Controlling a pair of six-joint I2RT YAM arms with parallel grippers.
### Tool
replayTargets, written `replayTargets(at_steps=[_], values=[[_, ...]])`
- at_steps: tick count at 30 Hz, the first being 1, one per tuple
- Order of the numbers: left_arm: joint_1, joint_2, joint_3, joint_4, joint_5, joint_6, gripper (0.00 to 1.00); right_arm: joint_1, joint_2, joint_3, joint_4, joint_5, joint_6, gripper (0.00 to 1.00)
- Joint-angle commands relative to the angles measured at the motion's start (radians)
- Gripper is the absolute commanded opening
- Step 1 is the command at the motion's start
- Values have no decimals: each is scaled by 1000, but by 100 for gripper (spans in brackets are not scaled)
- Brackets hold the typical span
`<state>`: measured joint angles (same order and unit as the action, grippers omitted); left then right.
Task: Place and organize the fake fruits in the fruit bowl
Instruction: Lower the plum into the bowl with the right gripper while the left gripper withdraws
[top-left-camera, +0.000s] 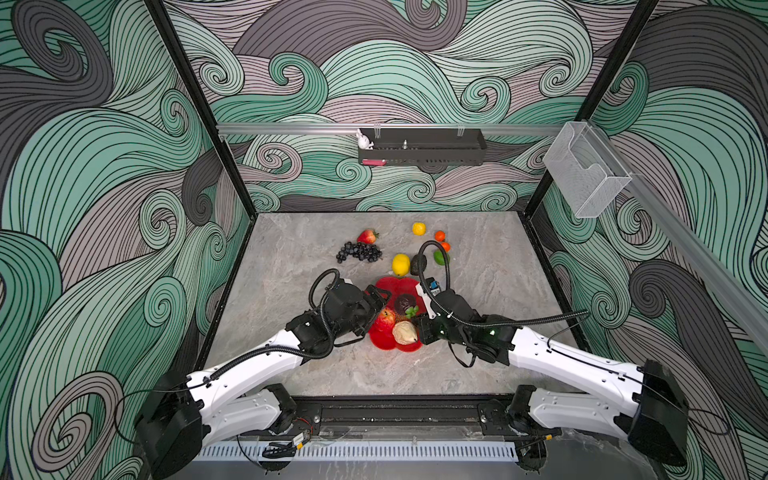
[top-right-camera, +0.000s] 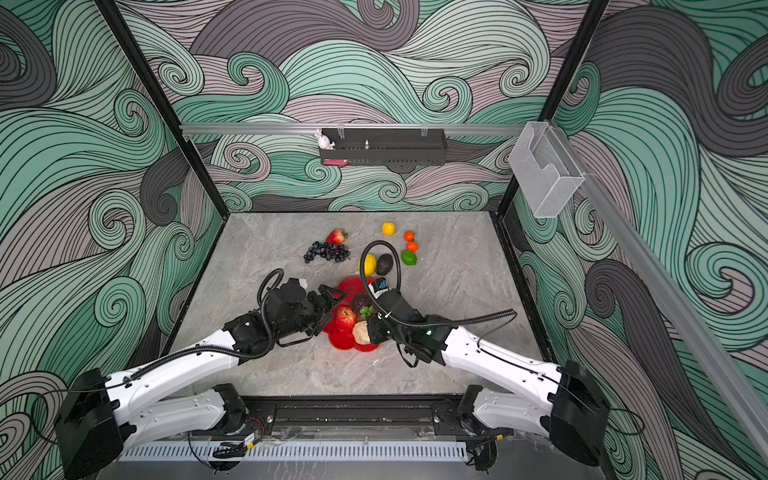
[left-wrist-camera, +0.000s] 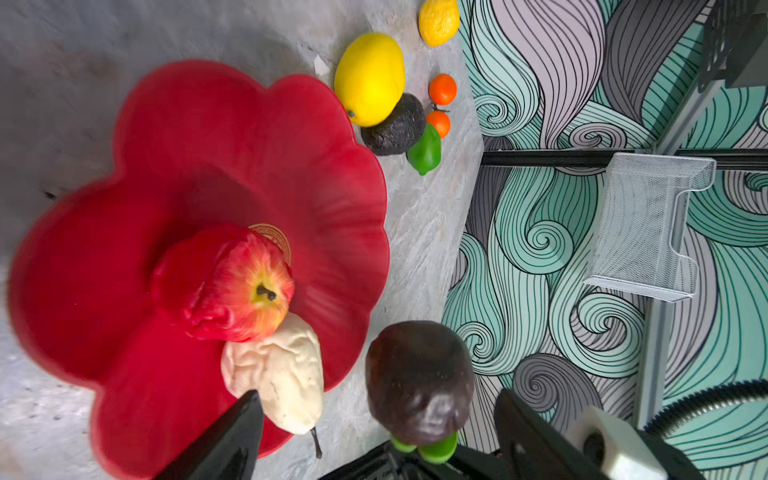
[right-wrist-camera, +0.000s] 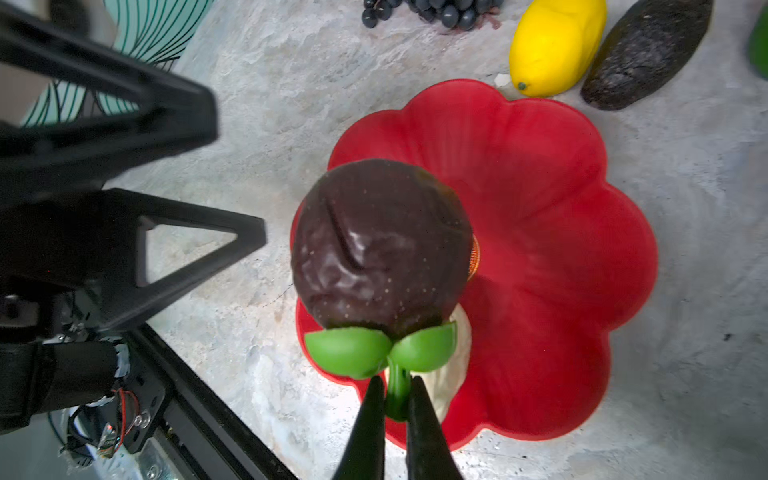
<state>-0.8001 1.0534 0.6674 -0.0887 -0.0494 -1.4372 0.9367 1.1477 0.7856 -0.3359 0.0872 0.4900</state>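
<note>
The red scalloped fruit bowl (top-left-camera: 397, 284) (right-wrist-camera: 540, 208) holds a red apple (top-left-camera: 386, 319) (left-wrist-camera: 241, 286) and a beige pear (top-left-camera: 405, 332) (left-wrist-camera: 278, 370). My right gripper (right-wrist-camera: 395, 382) (top-left-camera: 417, 318) is shut on the green stem of a dark purple round fruit (right-wrist-camera: 380, 245) (top-left-camera: 404, 303), which hangs over the bowl. My left gripper (left-wrist-camera: 378, 399) (top-left-camera: 376, 309) is open wide, its fingers on either side of that fruit, apart from it. Beyond the bowl lie a strawberry (top-left-camera: 367, 237), grapes (top-left-camera: 359, 251), a large lemon (top-left-camera: 400, 264), an avocado (top-left-camera: 417, 266), a lime (top-left-camera: 439, 257), two oranges (top-left-camera: 439, 236) and a small lemon (top-left-camera: 419, 228).
A black tray (top-left-camera: 422, 151) with a white rabbit figure (top-left-camera: 364, 140) hangs on the back wall. A wire mesh bin (top-left-camera: 582, 174) is mounted on the right wall. Black frame posts stand at the table's back corners.
</note>
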Motion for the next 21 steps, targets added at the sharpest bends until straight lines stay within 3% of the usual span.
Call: replayTargets(at_steps=[1,9,15,21], values=[[-1,-93,7,-104,-153,139,89,-43,-6,55,-142,-25,-86,11],[27,-282,48,-372,-387,482,90,-100,131,208,-332,-68,-226,12],[35,-442,8,-459,-502,618,90,-120,265,319,-407,-73,-286,12],[38,-519,-21,-474,-530,720,90,-148,396,458,-519,-74,-344,12]])
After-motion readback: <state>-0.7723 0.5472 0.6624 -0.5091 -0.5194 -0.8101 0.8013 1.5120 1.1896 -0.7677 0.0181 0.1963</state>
